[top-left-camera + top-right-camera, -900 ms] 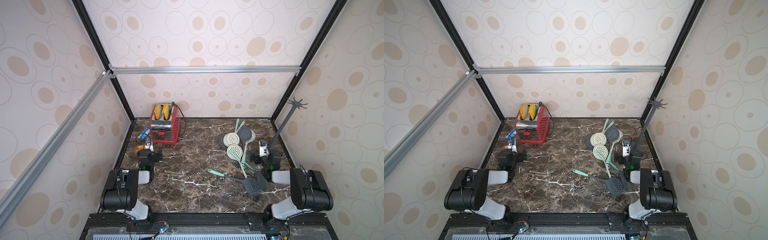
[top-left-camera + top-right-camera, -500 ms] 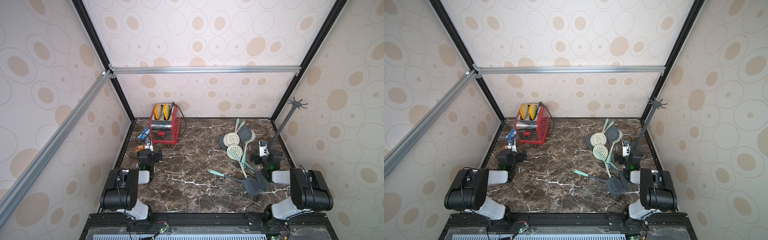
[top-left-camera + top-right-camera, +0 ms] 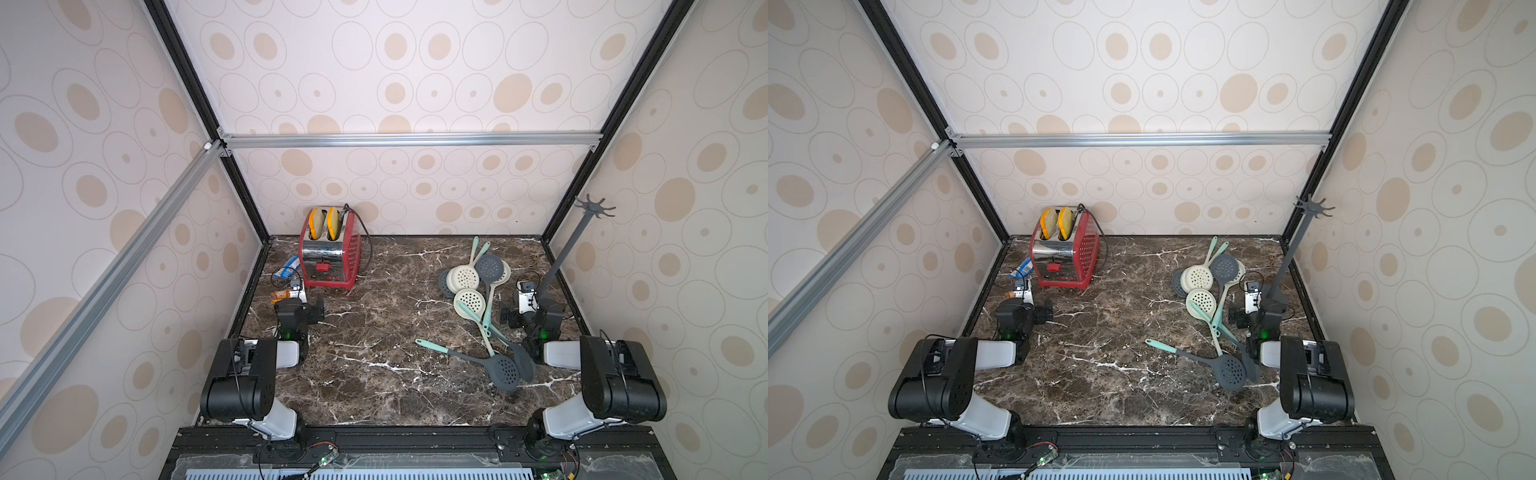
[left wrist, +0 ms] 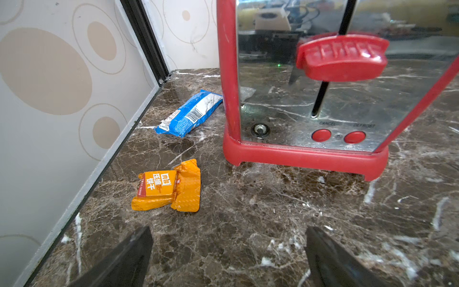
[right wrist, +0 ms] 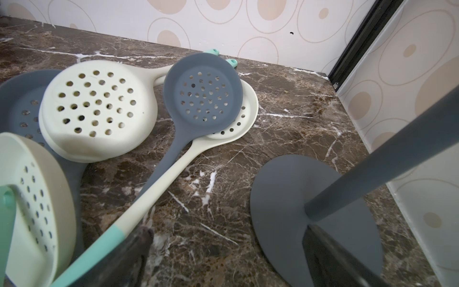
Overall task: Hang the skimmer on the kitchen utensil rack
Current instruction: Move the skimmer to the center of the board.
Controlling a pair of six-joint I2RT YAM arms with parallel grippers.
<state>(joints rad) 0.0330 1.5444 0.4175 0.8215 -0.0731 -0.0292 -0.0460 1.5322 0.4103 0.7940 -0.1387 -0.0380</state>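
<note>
Perforated grey and cream silicone skimmers (image 3: 469, 300) are lying right of centre on the marble bench (image 3: 374, 332), handles pointing various ways, just left of the nearer right end effector (image 5: 229, 233), hanging spread and empty by the dark grey rack (image 3: 557, 266).

Red toaster (image 3: 328, 262) — blue packet (image 4: 190, 114), orange packet (image 4: 166, 190) beside.
</note>
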